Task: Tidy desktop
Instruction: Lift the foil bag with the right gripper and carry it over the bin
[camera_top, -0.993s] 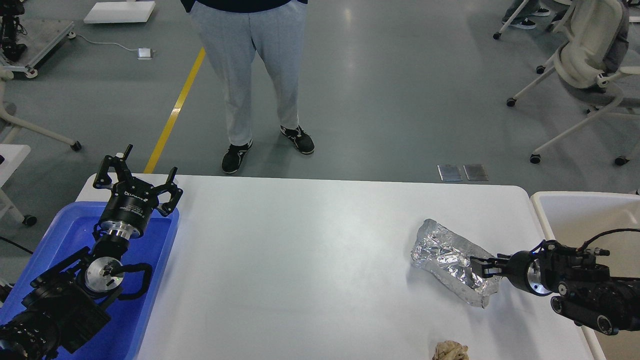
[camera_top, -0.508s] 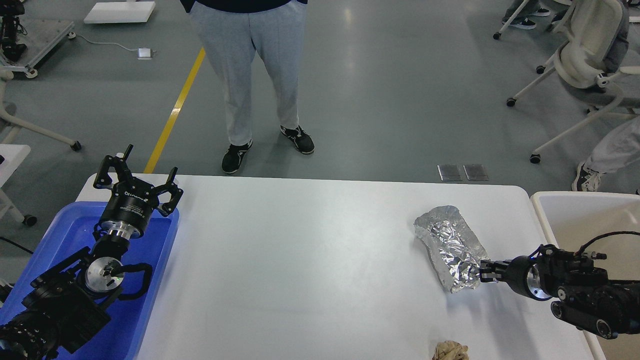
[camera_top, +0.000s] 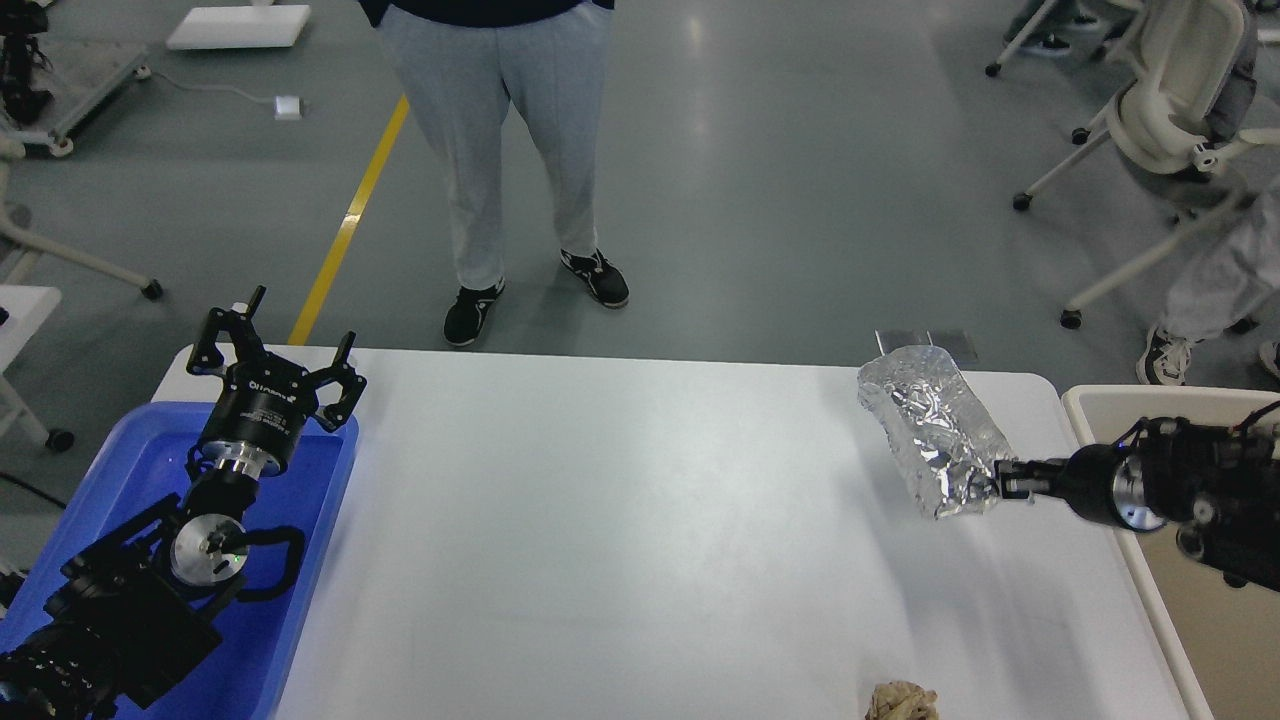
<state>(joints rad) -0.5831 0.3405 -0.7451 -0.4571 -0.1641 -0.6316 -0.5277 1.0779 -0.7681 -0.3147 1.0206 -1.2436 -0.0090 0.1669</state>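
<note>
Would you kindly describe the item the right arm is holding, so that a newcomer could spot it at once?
Look to the right end of the white desktop, beside the beige bin. There the right gripper pinches the near end of a crumpled foil bag, lifted above the surface. It is shiny silver, unlike the small tan paper wad at the near edge.

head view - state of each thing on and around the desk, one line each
foil bag: crumpled, lifted off the desktop, pinched at one end
right gripper: shut on foil bag
left gripper: open, empty, above the blue tray
paper wad: crumpled, lying at desktop's near edge
bin: open, beside desktop
</note>
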